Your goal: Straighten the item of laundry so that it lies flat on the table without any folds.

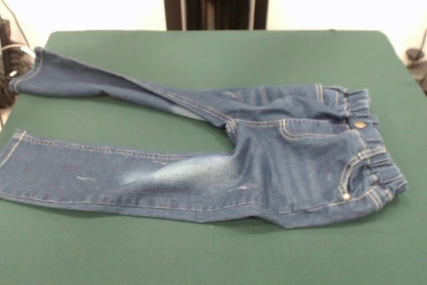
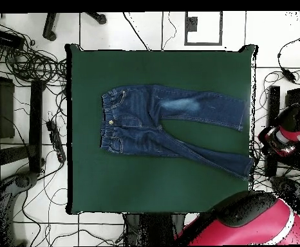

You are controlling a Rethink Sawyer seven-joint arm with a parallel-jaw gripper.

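The item of laundry, a small pair of blue jeans [image 1: 267, 158], lies spread on the green table [image 1: 200, 245]. In the front view its gathered waistband with a brass button [image 1: 360, 125] is at the right and both legs run left. The near leg, lying flat, bears a pale faded patch [image 1: 180, 171]. The far leg angles away to the table's left edge, and the cloth is creased where it meets the seat. Seen from overhead, the jeans [image 2: 146, 122] have the waistband at the left, and one hem reaches the table's [image 2: 146, 186] right edge. The gripper shows only in the overhead view, just past the table's right edge.
The robot's red arm [image 2: 243, 222] sits drawn back off the table's bottom-right corner in the overhead view, with more red and black parts [image 2: 281, 138] past the right edge. Cables and black stands [image 2: 24, 116] crowd the floor at the left.
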